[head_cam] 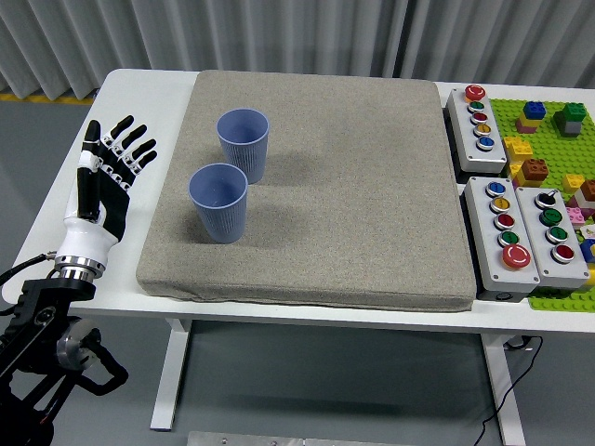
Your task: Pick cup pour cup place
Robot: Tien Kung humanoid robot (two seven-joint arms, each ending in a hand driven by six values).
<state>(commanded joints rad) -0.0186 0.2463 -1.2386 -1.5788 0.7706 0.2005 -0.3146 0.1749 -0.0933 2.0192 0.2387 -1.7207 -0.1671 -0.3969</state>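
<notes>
Two blue ribbed cups stand upright on the grey mat [353, 186]. The nearer cup [218, 202] sits just in front and slightly left of the farther cup [244, 144]; they are close but apart. My left hand [112, 167] hovers over the table's left strip, left of both cups, fingers stretched out straight and holding nothing. What is inside the cups cannot be made out. The right arm does not show.
Three grey button boxes [479, 121] [502, 228] [555, 232] line the mat's right side. A green brick baseplate [548, 139] with several coloured bricks lies at the far right. The white table [149, 93] ends close on the left.
</notes>
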